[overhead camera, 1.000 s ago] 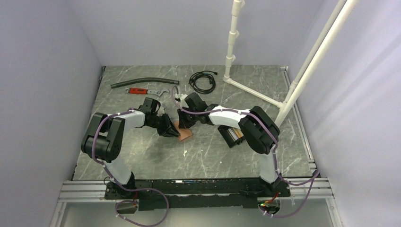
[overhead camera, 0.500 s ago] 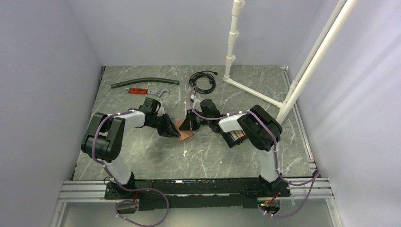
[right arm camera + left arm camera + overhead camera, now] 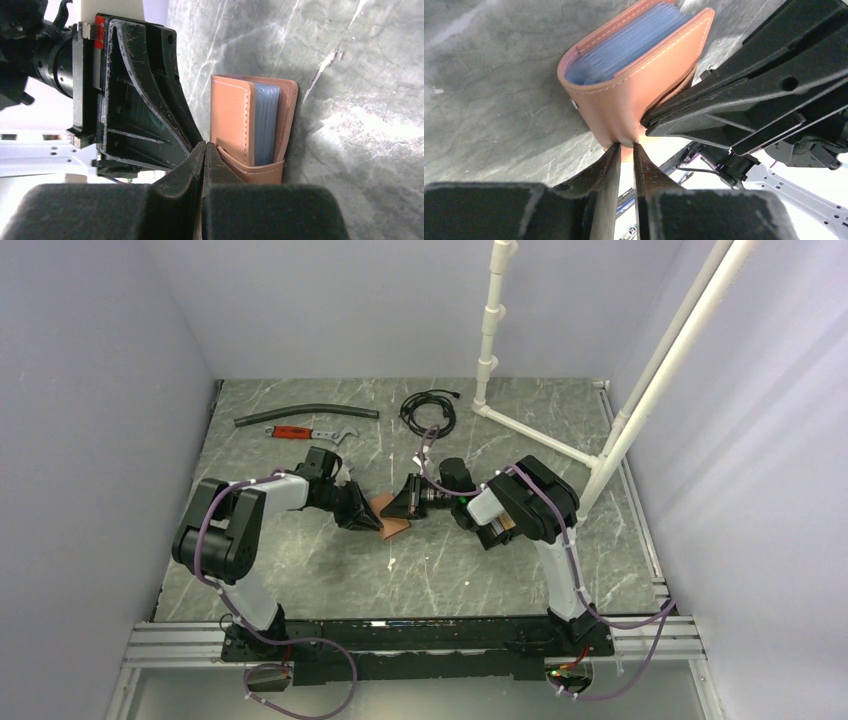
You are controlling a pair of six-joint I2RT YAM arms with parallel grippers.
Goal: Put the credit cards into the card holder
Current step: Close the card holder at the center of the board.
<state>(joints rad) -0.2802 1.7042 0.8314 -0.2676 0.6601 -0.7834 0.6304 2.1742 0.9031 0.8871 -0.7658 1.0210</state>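
Observation:
A tan leather snap wallet [image 3: 394, 526] [image 3: 659, 70] [image 3: 230, 120] lies flat mid-table, with bluish card edges [image 3: 624, 45] [image 3: 267, 125] between its covers. My left gripper [image 3: 374, 520] [image 3: 625, 145] is shut on the wallet's lower edge from the left. The right gripper [image 3: 396, 510] [image 3: 205, 145] is shut with nothing between its fingers, its tip touching the wallet's strap from the right. The black card holder [image 3: 482, 533] lies under my right arm, mostly hidden. A brownish card [image 3: 506, 524] shows in it.
A black hose [image 3: 305, 417], a red-handled wrench [image 3: 310, 432] and a coiled black cable [image 3: 428, 412] lie at the back. A white pipe frame [image 3: 487, 350] rises at the back right, with a slanted pipe [image 3: 660, 370]. Grey walls enclose the table.
My right arm has folded back to the right, and its gripper has swung from above the wallet to level at its right side. The left arm and the wallet have stayed put.

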